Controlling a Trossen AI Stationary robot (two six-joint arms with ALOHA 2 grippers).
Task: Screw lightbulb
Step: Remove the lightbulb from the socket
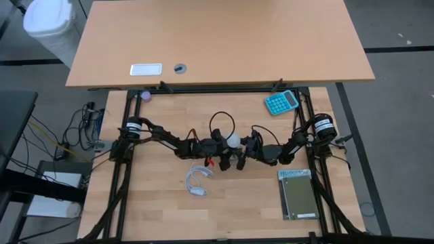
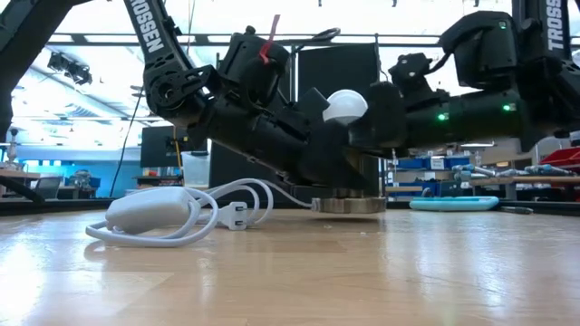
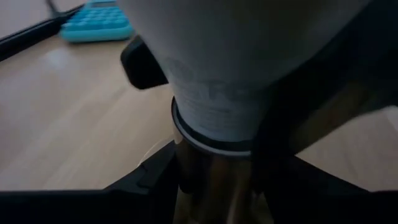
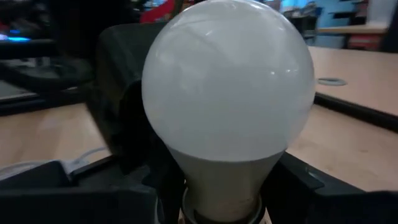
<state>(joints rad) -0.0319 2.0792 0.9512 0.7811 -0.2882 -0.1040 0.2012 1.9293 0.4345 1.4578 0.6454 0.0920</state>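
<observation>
While the lightbulb (image 4: 227, 93) stands upright at mid-bench, its screw base sits low between both end effectors. The right end effector (image 4: 217, 199) pinches its neck, probably to twist it. The left end effector (image 3: 217, 180) clamps the fitting under the bulb, apparently to steady it against the turning. A grey socket disc (image 2: 350, 205) rests on the bench (image 1: 237, 210) below.

We note a white lightbulb (image 4: 227, 87) with a silvery-grey screw base, a teal calculator (image 1: 281, 102), a white coiled cable (image 1: 197, 181), and a light wood-grain desk (image 1: 156, 203). Both arms are black; a dark olive notebook (image 1: 297, 195) carries a pale label strip.
</observation>
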